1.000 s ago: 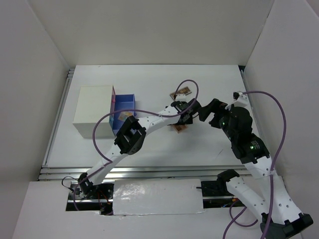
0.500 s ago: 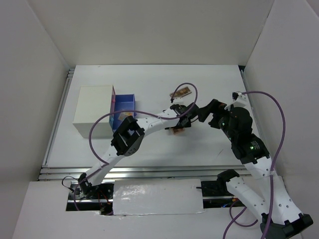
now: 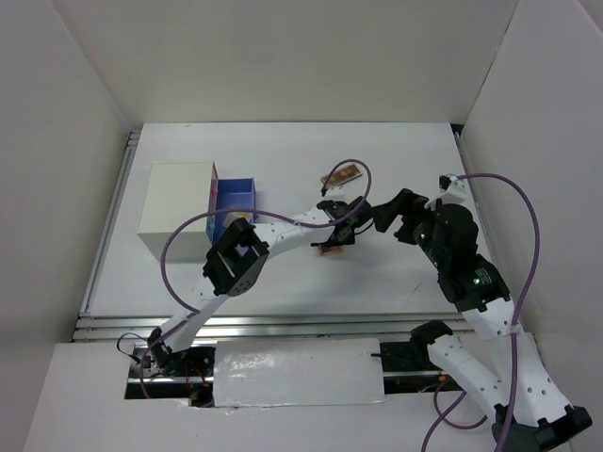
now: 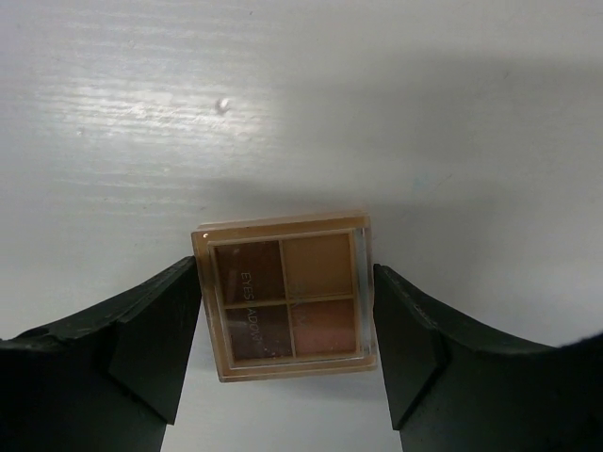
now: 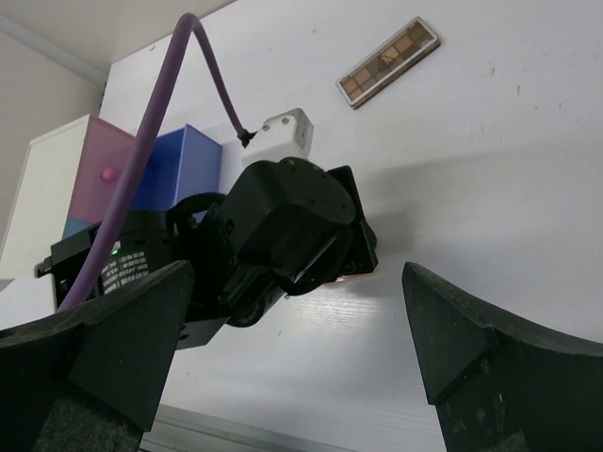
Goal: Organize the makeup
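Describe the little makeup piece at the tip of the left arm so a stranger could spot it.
Find the white box with the blue drawer on the left, then follow the left arm toward the middle. Its end effector grips a small palette: square, four brown shades, unlike the long narrow palette lying farther back.

I'm looking down btwn the left pincer (image 4: 285,282) fingers (image 4: 151,348). They're pressing against the L and R edges of the brown eyeshadow palette (image 4: 287,297), a sq w/ 4 pans facing up. The white table (image 4: 301,94) is showing behind it, w/ a shadow lying just past the palette's far edge.
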Motion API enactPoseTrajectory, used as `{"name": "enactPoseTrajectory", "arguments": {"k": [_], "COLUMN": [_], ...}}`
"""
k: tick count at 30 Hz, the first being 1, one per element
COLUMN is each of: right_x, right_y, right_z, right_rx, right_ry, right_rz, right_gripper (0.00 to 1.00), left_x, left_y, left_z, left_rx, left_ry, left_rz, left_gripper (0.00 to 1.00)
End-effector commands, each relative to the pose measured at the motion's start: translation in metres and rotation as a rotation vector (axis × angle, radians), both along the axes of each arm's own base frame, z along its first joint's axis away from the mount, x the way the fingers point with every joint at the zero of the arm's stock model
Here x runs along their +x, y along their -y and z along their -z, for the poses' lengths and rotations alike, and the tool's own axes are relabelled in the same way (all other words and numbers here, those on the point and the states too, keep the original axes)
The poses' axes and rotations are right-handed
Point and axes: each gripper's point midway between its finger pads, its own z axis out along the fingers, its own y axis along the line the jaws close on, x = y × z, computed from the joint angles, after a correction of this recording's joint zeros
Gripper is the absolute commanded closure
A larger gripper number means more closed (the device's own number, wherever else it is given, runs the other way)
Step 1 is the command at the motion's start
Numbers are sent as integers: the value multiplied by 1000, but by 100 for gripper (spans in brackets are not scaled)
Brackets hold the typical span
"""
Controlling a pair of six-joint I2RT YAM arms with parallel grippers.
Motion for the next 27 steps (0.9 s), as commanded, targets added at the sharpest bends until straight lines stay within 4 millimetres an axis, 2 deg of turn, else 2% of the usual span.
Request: {"name": "enactPoseTrajectory", "arguments": {"k": [1,2,3,4,5,6,8,9,10,14,15,20,24,27], "right_x": [4,4,4,4,4,5,5,6,7,11,13,16,17,19], "right_y": [0,0,-1,-1,-1,-2,-2,-2,-4,-9,-10,-18,-21,-21], "right_z": [-11,-12,-11,-11,-12,-12,-14,-14,-14,-12,-10,-7,-7,-5], "right_rx": [8,9,9,10,12,15,17,17,22,26,24,43,49,50], "right_ry": [48,49,46,46,50,49,53,52,52,46,40,34,35,33], "right_rz": [3,1,-1,-4,-3,-5,-6,-6,-13,-27,-33,-61,-72,-72], "right_gripper": [0,0,0,0,0,0,0,0,0,0,0,0,0,0], "left_x": [-4,1,4,11,16,23,28,35,40,47,43,44,42,38], "left_y": [-21,-23,-40,-45,-57,-78,-108,-135,-159,-212,-227,-266,-285,-295], "left_z": [-21,-33,-34,-61,-71,-87,-99,-109,-108,-126,-132,-152,-149,-144], "left_rx": [45,40,115,104,152,184,261,286,325,391,428,514,547,567], "left_ry": [27,66,93,152,170,202,212,219,193,159,147,130,96,73], "left_rz": [104,133,180,184,210,181,161,112,94,12,-16,-97,-128,-147], "left_gripper": [86,86,86,86,87,89,90,91,91,90,90,81,73,53]}}
